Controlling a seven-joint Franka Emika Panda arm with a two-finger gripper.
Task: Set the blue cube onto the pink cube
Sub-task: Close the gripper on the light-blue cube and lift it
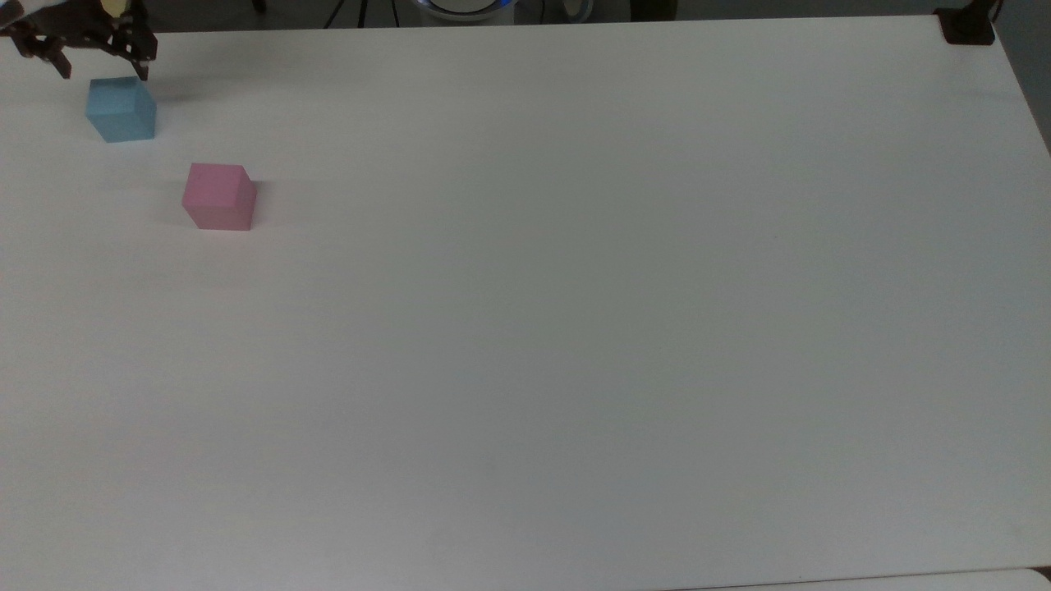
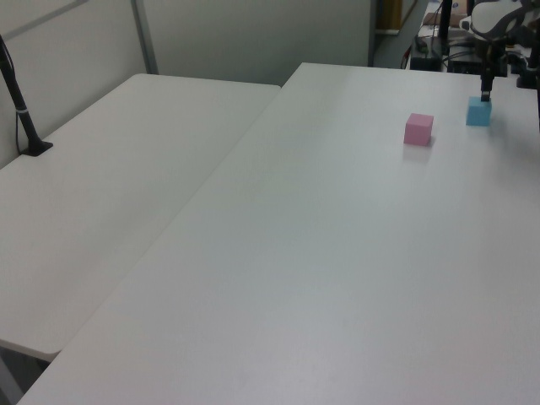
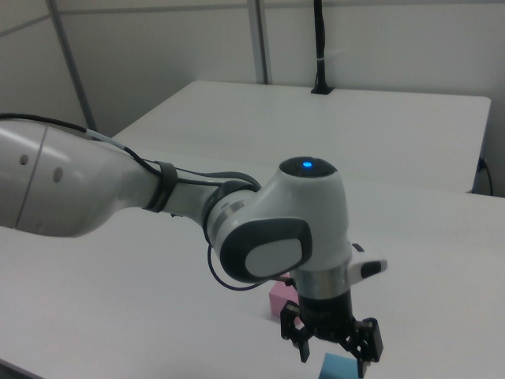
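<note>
The hand (image 1: 102, 66) hangs at the top view's upper left corner, its two dark fingers (image 1: 59, 62) spread apart with nothing between them. In the right view the hand (image 3: 334, 353) points straight down from a black wrist under the white arm (image 3: 79, 185), and the fingers (image 3: 301, 341) stand wide, one on each side above the blue cube (image 3: 341, 367). In the left view the hand (image 2: 486, 94) shows as a dark stem coming down to the top of the cube; whether it touches the cube cannot be told.

The blue cube (image 1: 121, 109) sits flat on the white worktop (image 1: 575, 328), just below the hand in the top view and close to the worktop's far edge. In the left view the blue cube (image 2: 479, 111) is near the left view's right edge.

The pink cube (image 1: 218, 197) also rests on the worktop, near the blue cube but apart from it, lower and toward the top view's right. In the left view the pink cube (image 2: 418, 129) lies to the left view's left of the blue one and a little nearer the camera. In the right view the pink cube (image 3: 282, 298) is partly hidden behind the wrist.

A second white worktop (image 2: 110, 194) adjoins the first on the left view's left, with a black post (image 2: 18, 101) standing at its far side. A black clamp (image 1: 967, 28) sits at the top view's upper right corner of the main worktop.
</note>
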